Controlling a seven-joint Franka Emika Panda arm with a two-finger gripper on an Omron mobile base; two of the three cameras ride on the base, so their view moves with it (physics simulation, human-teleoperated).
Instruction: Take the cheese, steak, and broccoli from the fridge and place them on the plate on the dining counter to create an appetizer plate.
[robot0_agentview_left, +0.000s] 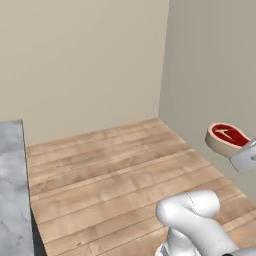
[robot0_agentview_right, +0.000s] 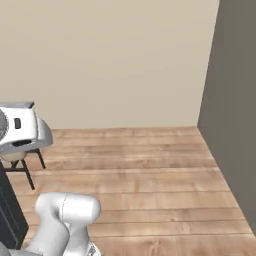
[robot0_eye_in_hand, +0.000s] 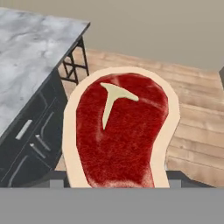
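The pincer (robot0_eye_in_hand: 116, 186) is closed on the steak (robot0_eye_in_hand: 120, 131), holding it by its near end. In the hand view the two finger tips show plainly, dark with grey pads, at either side of the meat's lower edge. The steak stands out straight ahead of the pincer, its broad face turned toward the hand camera. It is a raw slab, long and rounded, deep mottled red over the whole face, with a smooth pale pinkish-cream rim of fat running all around. Near its far end sits a pale cream bone mark shaped like a slanted T, one arm short and the stem tapering back toward the pincer.

In the left base view the steak (robot0_agentview_left: 227, 138) hangs in the air at the right edge, above the wooden floor (robot0_agentview_left: 115, 175) and in front of the grey wall (robot0_agentview_left: 210, 65), with the pale hand just beside it lower right. There it looks like a thick oval disc, red on top, cream on the side.

To the pincer's left in the hand view lies the dining counter (robot0_eye_in_hand: 30, 57), grey veined marble over a dark base with drawer handles, well apart from the steak. No brand, label or writing can be read on anything.
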